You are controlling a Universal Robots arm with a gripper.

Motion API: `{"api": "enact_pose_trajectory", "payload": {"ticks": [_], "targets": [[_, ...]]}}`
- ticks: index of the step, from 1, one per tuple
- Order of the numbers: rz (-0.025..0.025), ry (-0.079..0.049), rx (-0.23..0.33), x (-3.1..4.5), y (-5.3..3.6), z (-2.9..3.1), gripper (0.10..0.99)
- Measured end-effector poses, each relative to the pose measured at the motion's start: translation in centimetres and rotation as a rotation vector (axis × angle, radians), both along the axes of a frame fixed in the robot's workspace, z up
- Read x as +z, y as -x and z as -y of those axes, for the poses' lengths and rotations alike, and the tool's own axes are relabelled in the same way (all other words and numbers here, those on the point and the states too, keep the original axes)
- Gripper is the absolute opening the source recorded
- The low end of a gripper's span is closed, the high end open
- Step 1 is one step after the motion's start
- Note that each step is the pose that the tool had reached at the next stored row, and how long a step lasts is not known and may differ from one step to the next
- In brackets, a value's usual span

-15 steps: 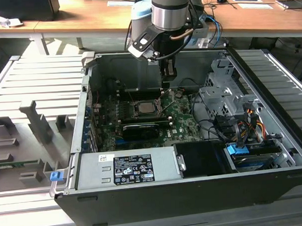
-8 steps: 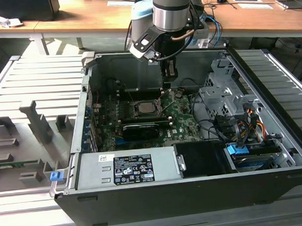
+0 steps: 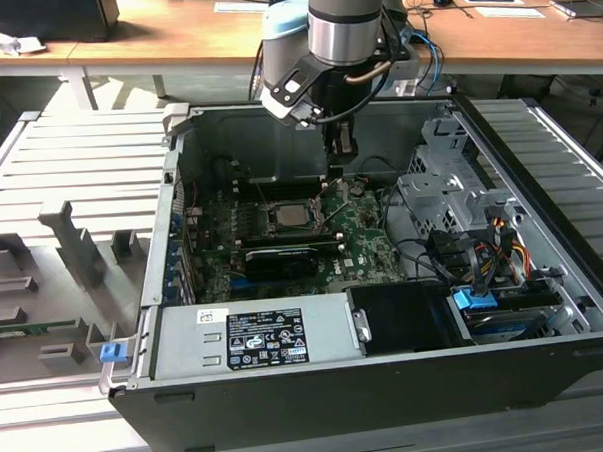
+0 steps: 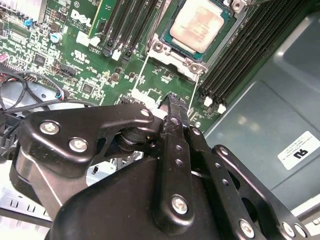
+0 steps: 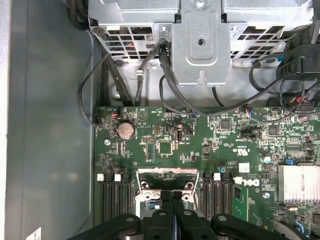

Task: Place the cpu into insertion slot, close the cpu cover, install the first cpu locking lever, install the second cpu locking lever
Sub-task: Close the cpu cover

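The cpu (image 4: 200, 22) lies in its socket on the green motherboard (image 4: 90, 75), pale metal top showing; in the exterior view the cpu (image 3: 287, 217) is mid-board. The cpu cover (image 4: 175, 56) stands open, tilted up from the socket's edge. Its two thin side arms (image 4: 141, 75) run from the socket's corners toward the gripper. My gripper (image 4: 173, 100) is shut, black fingers pressed together with nothing between them. It hangs just off the socket's edge, by the open cover's free edge. In the exterior view the gripper (image 3: 343, 154) is above the board, toward the exterior view's right of the socket. In the first wrist view the gripper (image 5: 171, 196) covers the socket's edge.
Black memory slots (image 4: 250, 55) flank the socket. A long black card (image 3: 281, 259) lies in front of it, the power supply (image 3: 251, 338) nearer still. A drive cage (image 3: 440, 195) with cables stands on the exterior view's right. The case walls (image 3: 174, 181) enclose the board.
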State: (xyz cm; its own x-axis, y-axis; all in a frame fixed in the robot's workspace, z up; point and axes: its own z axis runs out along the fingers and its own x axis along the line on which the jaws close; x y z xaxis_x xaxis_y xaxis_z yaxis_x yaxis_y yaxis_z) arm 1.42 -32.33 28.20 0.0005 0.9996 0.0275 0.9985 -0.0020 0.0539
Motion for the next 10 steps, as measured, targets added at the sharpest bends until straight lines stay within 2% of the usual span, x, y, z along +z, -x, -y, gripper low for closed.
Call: {"api": "enact_pose_trajectory", "payload": {"ticks": [10], "targets": [[0.0000, 0.000, 0.000, -0.36, -0.87, 0.00, 0.106]]}}
